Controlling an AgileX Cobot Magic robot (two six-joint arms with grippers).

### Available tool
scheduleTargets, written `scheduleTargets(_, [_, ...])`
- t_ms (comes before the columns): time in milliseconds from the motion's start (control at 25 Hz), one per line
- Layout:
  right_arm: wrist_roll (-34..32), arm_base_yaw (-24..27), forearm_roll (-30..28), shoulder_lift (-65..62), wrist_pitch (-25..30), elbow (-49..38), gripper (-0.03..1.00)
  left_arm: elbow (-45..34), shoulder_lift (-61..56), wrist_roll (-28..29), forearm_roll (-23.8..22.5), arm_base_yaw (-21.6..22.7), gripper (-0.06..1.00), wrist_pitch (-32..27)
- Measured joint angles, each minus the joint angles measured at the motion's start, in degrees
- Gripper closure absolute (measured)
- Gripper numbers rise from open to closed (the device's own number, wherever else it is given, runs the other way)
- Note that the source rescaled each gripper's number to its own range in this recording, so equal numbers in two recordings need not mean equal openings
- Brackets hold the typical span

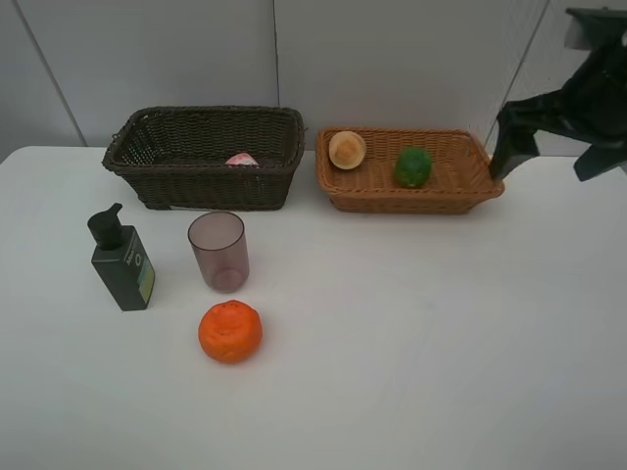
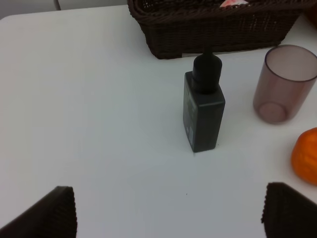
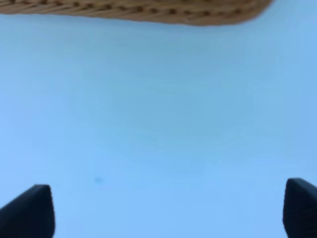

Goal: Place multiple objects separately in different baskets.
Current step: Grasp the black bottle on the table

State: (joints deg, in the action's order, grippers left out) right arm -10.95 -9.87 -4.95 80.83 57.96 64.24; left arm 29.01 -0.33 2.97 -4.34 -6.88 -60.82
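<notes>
1. The left gripper (image 2: 168,213) is spread wide with nothing between its jaws. The pump bottle (image 2: 203,111) stands straight ahead of it on the white surface (image 1: 441,343), apart from it and roughly centred on the gap.
2. The bottle is upright, so its long axis is vertical, with the black pump head on top. Its body is boxy, dark green and flat-faced, probably hard plastic. A grip across the flat sides looks the surest.
3. In the high view the cup (image 1: 218,251) stands at 3 o'clock from the bottle, near but not touching. The tangerine (image 1: 230,331) lies at 6 o'clock from the cup, and the dark basket (image 1: 206,157) sits at 12 o'clock.
4. The right gripper (image 1: 554,152) also stands wide and empty. It hangs at 3 o'clock from the light basket (image 1: 407,186), just past its end and well apart from the three loose things. The left arm looks the nearer one for those.
5. The light basket holds the peach (image 1: 347,150) at its 10 o'clock corner, with the lime (image 1: 412,166) beside it. In the dark basket only a bit of the pink bottle (image 1: 242,160) shows.
6. The cup is smooth, translucent mauve, slightly tapered and open-topped. The tangerine is round with dimpled skin. Both baskets are rectangular woven wicker, and the dark one is deeper.
</notes>
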Motion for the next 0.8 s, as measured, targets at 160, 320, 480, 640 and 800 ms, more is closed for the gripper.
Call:
scheduleTargets(160, [0.00,3.49,-0.17,-14.54,0.30,-8.02,-0.03,0.00,0.00,0.00,0.00,0.00,-0.03,0.00])
scheduleTargets(320, [0.05,3.55,-0.12,-31.04,1.34,-14.16,-0.03,0.00,0.00,0.00,0.00,0.00,-0.03,0.00])
scheduleTargets(480, [1.34,3.55,0.00,-46.91,3.88,-17.57,-0.03,0.00,0.00,0.00,0.00,0.00,-0.03,0.00])
scheduleTargets(640, [5.03,3.55,0.24,-59.04,8.18,-19.99,-0.03,0.00,0.00,0.00,0.00,0.00,-0.03,0.00])
scheduleTargets(800, [5.64,3.55,1.83,-68.16,9.17,-22.62,-0.03,0.00,0.00,0.00,0.00,0.00,-0.03,0.00])
